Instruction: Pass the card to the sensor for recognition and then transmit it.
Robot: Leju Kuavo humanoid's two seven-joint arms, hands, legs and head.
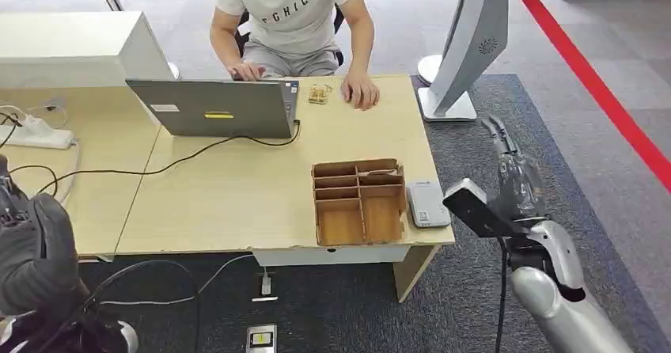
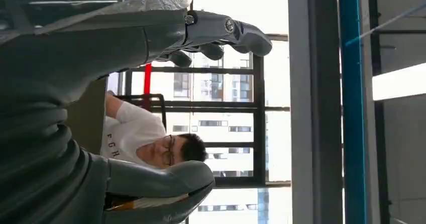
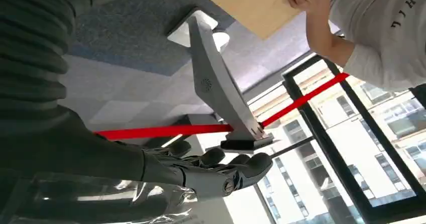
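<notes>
A white flat sensor point(image 1: 427, 203) lies near the table's front right corner. It touches the right side of a brown divided box point(image 1: 358, 202). Something thin leans in the box's rear compartments; I cannot tell whether it is a card. My right hand point(image 1: 511, 169) is raised beside the table's right edge, level with the sensor. Its fingers point(image 3: 221, 170) are stretched out and hold nothing. My left hand point(image 1: 33, 246) is held high at the table's front left. Its fingers point(image 2: 221, 33) and thumb are spread apart with nothing between them.
A person point(image 1: 289, 13) sits at the far side with hands by an open laptop point(image 1: 214, 108). A white curved stand point(image 1: 467, 44) rises from the floor beside the table's right rear corner. A power strip point(image 1: 39, 137) and cables lie at the left. A small device point(image 1: 261, 339) lies on the floor.
</notes>
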